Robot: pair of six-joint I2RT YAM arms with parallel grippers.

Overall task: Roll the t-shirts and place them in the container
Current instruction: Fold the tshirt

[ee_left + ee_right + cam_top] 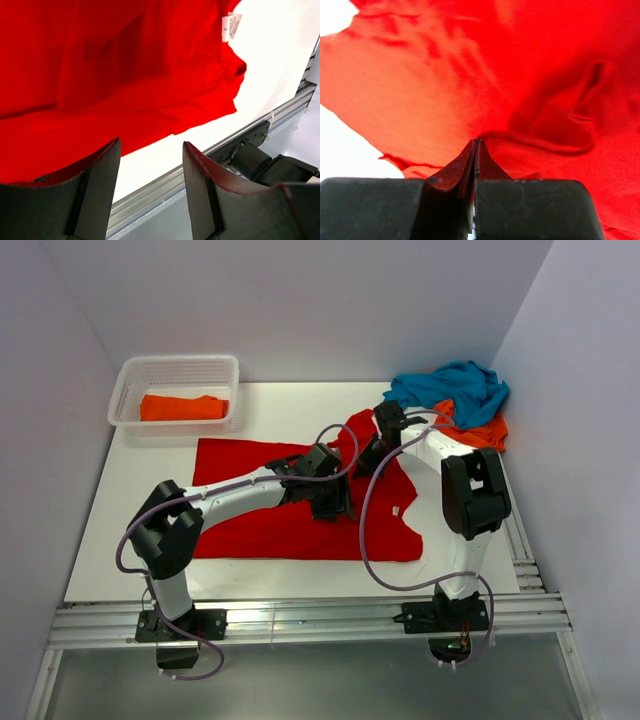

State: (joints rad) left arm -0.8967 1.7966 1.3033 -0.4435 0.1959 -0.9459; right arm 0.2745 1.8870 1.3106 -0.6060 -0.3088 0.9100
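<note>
A bright red t-shirt [260, 520] [100, 65] [420, 90] lies spread flat across the middle of the table, white label [230, 26] near its right edge. Its far right part is bunched up beside my right gripper [372, 458] [476, 140], which is shut with its tips pinching a fold of the red cloth. My left gripper [335, 502] [151, 142] hovers open over the shirt's middle, nothing between its fingers. A rolled orange t-shirt [182, 407] lies in the basket. A teal blue t-shirt [455, 385] sits heaped on another orange t-shirt [480, 430] at the far right.
The white lattice basket [180, 362] stands at the far left corner. Walls close in the table on the left, back and right. An aluminium rail [300, 620] runs along the near edge, and another down the right side.
</note>
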